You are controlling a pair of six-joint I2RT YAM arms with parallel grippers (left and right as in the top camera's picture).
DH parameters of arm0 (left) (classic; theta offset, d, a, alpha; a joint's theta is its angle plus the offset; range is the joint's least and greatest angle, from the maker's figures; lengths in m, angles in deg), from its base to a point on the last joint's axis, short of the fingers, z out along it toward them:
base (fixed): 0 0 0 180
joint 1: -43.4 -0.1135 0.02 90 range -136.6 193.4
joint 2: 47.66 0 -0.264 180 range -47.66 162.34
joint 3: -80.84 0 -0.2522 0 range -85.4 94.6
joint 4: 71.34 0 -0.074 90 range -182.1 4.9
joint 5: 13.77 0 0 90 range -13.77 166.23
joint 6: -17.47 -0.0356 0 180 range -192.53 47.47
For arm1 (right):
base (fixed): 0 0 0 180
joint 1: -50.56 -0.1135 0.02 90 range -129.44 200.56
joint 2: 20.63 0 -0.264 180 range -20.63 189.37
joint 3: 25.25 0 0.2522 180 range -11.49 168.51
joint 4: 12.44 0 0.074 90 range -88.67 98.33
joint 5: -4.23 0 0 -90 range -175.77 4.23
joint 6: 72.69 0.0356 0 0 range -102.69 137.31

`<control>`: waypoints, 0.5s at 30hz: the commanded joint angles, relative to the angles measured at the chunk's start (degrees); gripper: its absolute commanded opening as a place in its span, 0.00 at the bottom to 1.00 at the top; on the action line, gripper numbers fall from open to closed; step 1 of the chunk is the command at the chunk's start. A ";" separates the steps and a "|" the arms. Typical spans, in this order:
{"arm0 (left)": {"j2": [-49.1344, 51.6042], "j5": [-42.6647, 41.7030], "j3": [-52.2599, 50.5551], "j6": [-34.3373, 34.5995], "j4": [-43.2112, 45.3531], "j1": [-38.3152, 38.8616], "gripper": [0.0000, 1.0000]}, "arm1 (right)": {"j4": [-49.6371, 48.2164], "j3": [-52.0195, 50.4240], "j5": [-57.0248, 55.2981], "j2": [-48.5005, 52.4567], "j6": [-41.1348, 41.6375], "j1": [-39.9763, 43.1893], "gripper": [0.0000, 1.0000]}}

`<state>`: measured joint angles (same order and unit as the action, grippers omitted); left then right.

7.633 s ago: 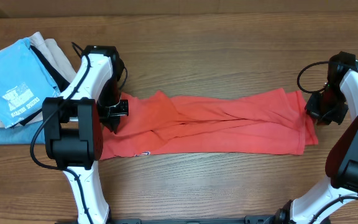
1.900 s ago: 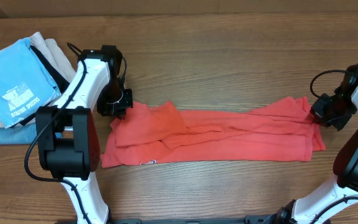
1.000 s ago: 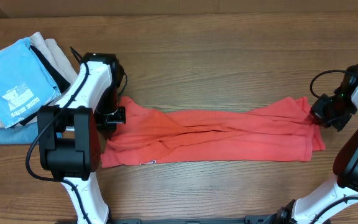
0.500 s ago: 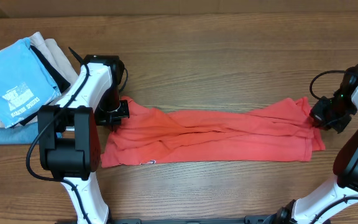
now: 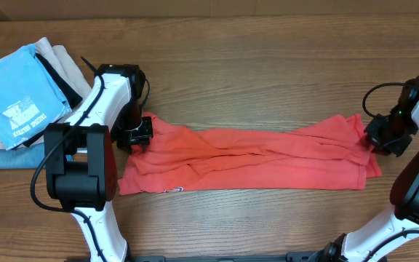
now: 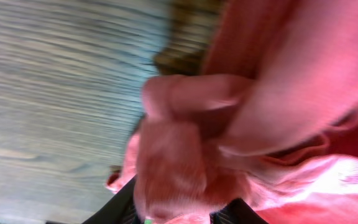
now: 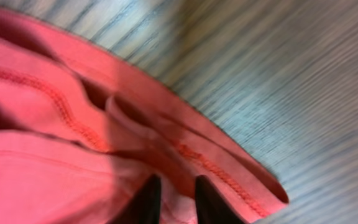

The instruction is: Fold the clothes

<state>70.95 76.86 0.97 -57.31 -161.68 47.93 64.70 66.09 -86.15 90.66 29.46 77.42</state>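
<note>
The coral T-shirt (image 5: 253, 160) lies stretched in a long, wrinkled band across the table, a bit of white print showing at its lower left edge. My left gripper (image 5: 138, 133) is partly open and opening at the shirt's upper left corner; in the left wrist view bunched coral cloth (image 6: 185, 155) fills the jaws (image 6: 179, 214). My right gripper (image 5: 373, 138) is slightly open and opening at the shirt's right end; in the right wrist view the two dark fingers (image 7: 173, 199) are at a fold near the stitched hem (image 7: 229, 168).
A pile of folded garments sits at the far left, with a light blue printed shirt (image 5: 17, 94) on top of beige (image 5: 57, 58), black and denim pieces. Bare wooden table (image 5: 253, 65) lies behind and in front of the shirt.
The left gripper has shifted slightly with the shirt's corner, which now sits a little lower and more bunched. The right gripper and the shirt's right end have hardly moved.
</note>
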 commanded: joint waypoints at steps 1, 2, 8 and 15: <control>-1.64 -6.45 -0.44 -3.06 0.72 0.50 0.41 | -0.31 1.44 3.82 -0.04 -2.64 -0.17 0.29; -1.64 -6.38 -0.44 -3.04 1.09 0.50 0.42 | -0.26 1.44 4.04 -0.04 -2.80 -0.17 0.32; -1.84 -4.70 0.87 -2.40 3.82 0.48 0.38 | -0.07 1.46 4.13 -0.04 -4.76 0.09 0.47; -7.56 -0.17 12.44 -2.43 4.66 -0.48 0.91 | 1.73 1.46 4.15 -0.04 -4.70 0.92 0.53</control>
<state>70.03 73.88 6.74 -59.34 -157.20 47.93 65.84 66.11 -82.57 90.66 25.32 77.90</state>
